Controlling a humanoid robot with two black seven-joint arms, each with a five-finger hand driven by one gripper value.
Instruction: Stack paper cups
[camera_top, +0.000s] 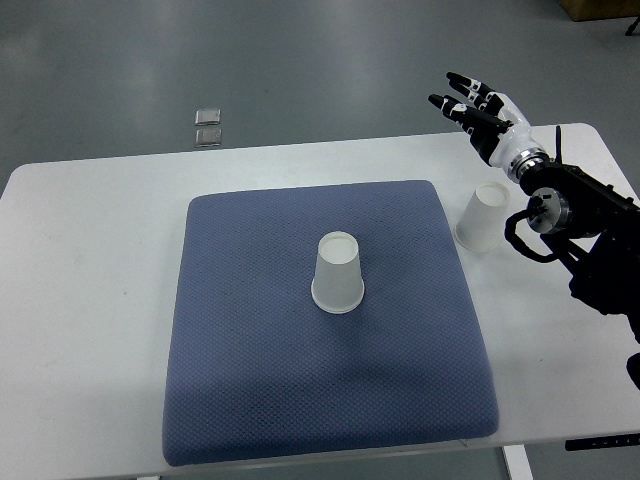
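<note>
The right hand (478, 103) hovers over the tabletop's (90, 250) far right edge, fingers spread wide and holding nothing. Just near of it an upturned paper cup (482, 216) stands off the blue mat (250, 380); a second upturned cup (338, 272) sits mid-mat. Best to lower beside the nearer cup, grip its wall lightly to avoid crushing, then lift straight up.

Even diffuse overhead light, soft faint shadows, sharp focus, no glare
</note>
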